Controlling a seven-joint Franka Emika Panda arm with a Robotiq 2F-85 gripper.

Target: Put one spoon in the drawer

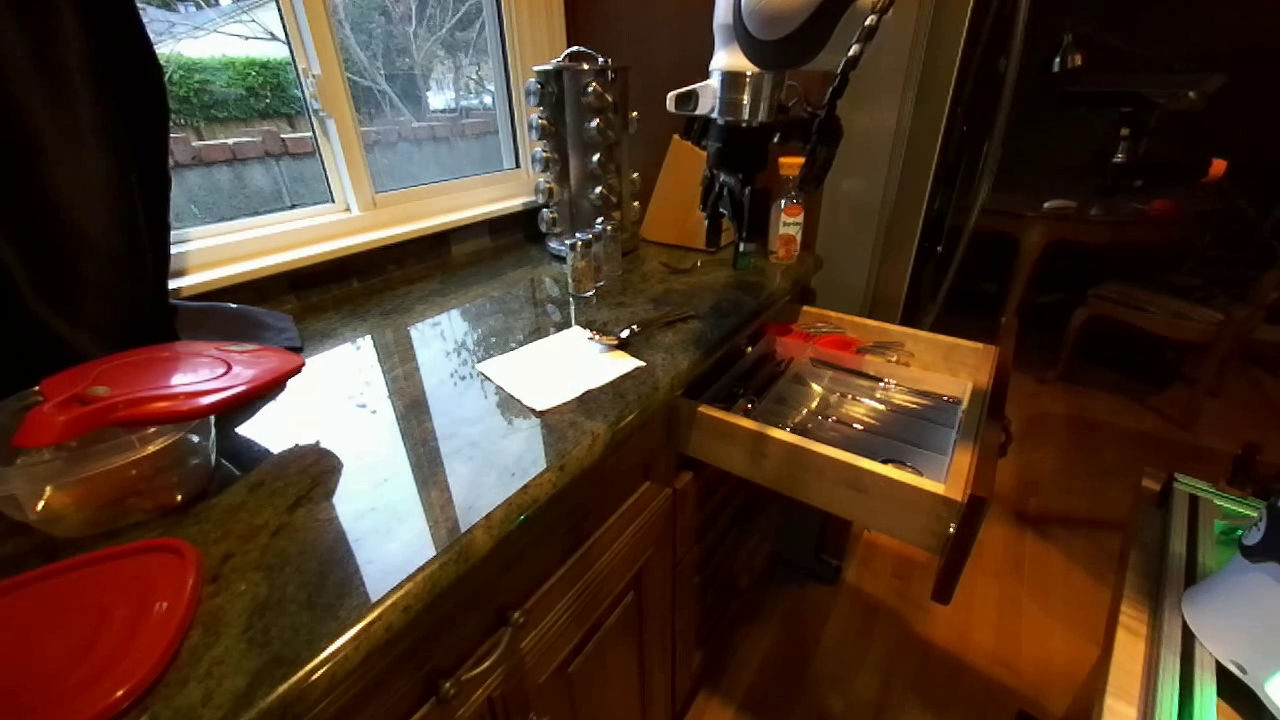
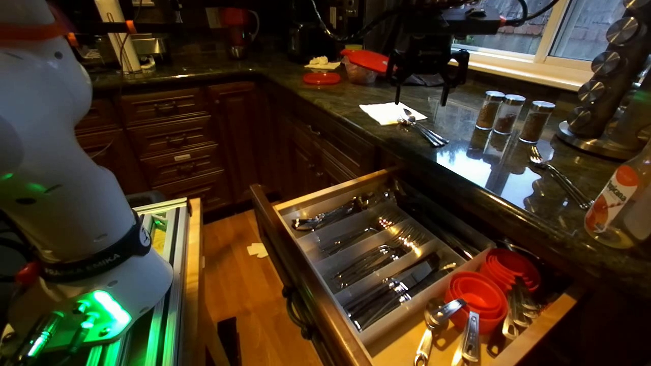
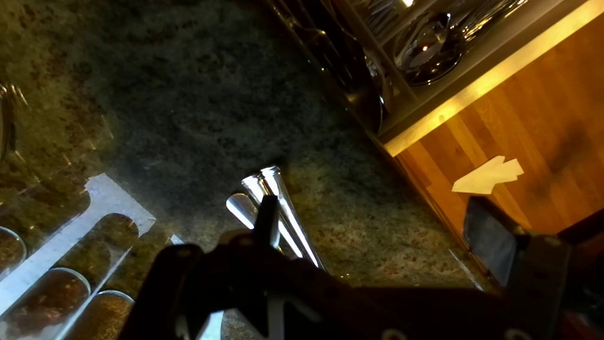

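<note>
Three spoons (image 2: 424, 128), as near as the gloom allowed a count, lay partly on a napkin (image 2: 384, 113), likely for cleanliness, below a gripper (image 2: 421, 98) whose jaws stood wide and empty, presumably to straddle one, with the drawer (image 1: 820, 472) pulled out to receive it.

Three freestanding glass spice jars (image 2: 508, 114), one spice rack (image 1: 590, 150) and one juice bottle (image 1: 787, 222) stand on a worktop (image 1: 280, 560) alongside one white napkin (image 1: 550, 378), three spoon handles (image 3: 289, 208) and two red lids (image 1: 165, 388); one open drawer (image 1: 820, 463) juts below its front edge.
</note>
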